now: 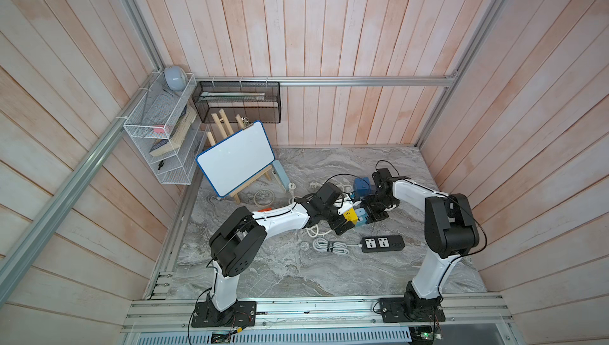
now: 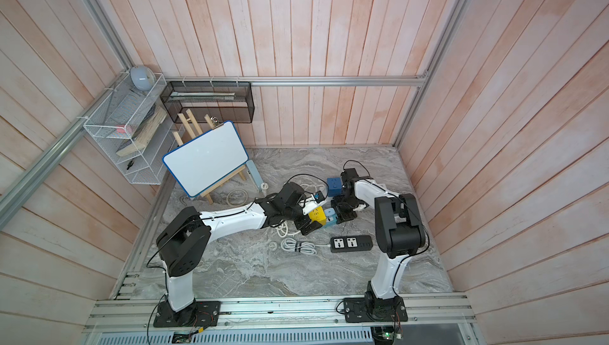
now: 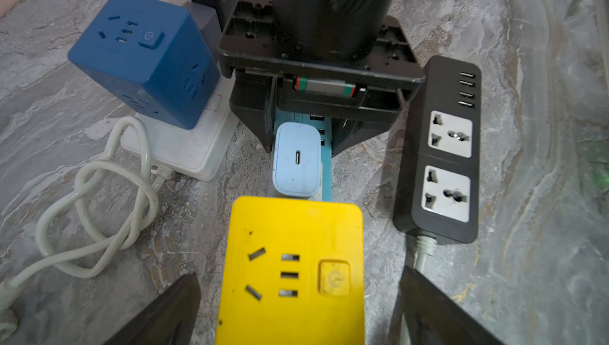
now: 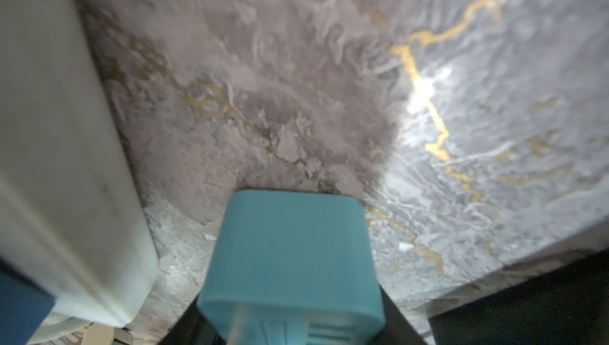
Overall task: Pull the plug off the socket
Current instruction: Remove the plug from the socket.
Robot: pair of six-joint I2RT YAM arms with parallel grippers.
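- Our left gripper (image 3: 300,275) stands wide open astride the yellow plug (image 3: 291,228), holding nothing; our right gripper (image 3: 298,122) is clamped on the teal strip (image 4: 290,261)
- The plug sits in that strip, mid-table, with the black strip (image 1: 383,243) at its 4 o'clock
- We judge it light, rigid and slick: pinch its flat sides
- No brand is readable, only a power symbol

This is a robot lab. A left arm (image 1: 280,219) and a right arm (image 1: 408,191) are bolted to a metal rail (image 1: 329,308). Plank walls (image 1: 329,30) box in the worktop (image 1: 296,270).
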